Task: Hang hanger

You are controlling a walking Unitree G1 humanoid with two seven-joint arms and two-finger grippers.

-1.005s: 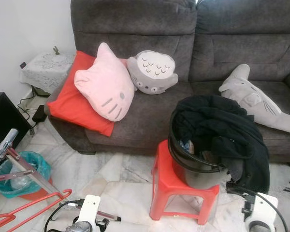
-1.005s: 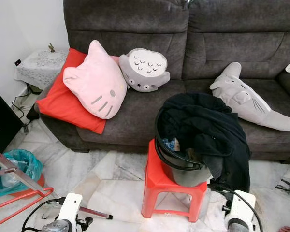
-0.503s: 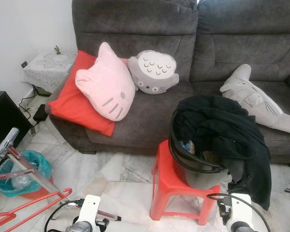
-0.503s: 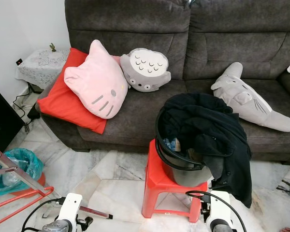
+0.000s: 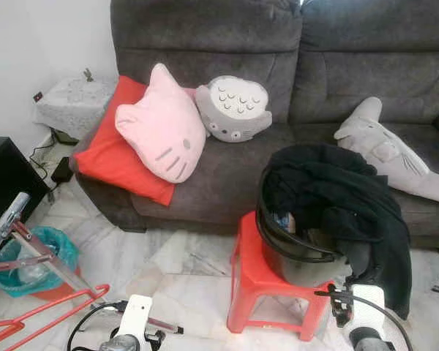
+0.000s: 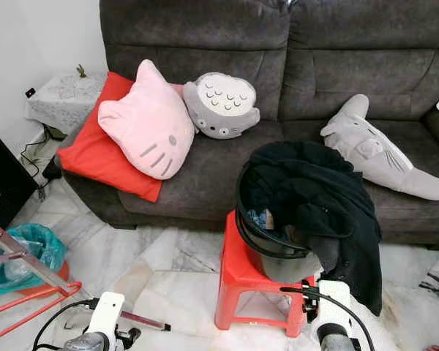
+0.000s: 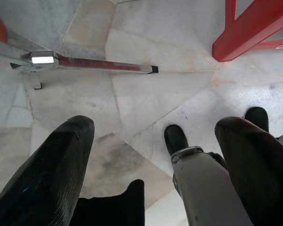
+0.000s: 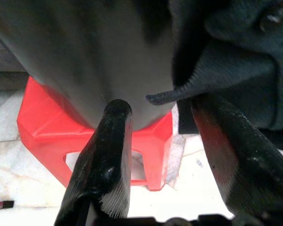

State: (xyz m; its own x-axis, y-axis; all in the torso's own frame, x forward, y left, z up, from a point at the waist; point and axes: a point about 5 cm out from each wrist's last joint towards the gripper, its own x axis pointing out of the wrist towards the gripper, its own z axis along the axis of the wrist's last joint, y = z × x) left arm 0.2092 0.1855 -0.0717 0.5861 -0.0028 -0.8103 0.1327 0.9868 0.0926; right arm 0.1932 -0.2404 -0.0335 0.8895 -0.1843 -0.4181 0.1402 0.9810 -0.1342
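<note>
**Right end effector at the bucket, hanger far left, up off the floor**

Your right end effector point(image 8: 160, 141) sits low in front of the red stool point(image 5: 267, 289), its two black fingers point(image 8: 108, 160) spread apart with nothing between them. In its wrist view a corner of the black garment point(image 5: 336, 197) hangs just above the gap, and the grey wall of the bucket point(image 5: 296, 256) fills the space behind. The bucket stands on the stool, and the garment is draped over its rim and down its right side.

Your left end effector point(image 7: 151, 155) hangs over the marble floor point(image 5: 175, 263), fingers likewise parted and empty.

The red hanger point(image 5: 47, 311) is near the left edge of the scene, beside a metal rack bar point(image 5: 36, 252) and a red bin lined with a teal bag point(image 5: 33, 256).

Behind all this, the grey sofa point(image 5: 278, 44) carries a red cushion point(image 5: 110, 146), a pink cat pillow point(image 5: 161, 128), a grey owl-like plush point(image 5: 234, 110) and a grey shark plush point(image 5: 391, 150).
</note>
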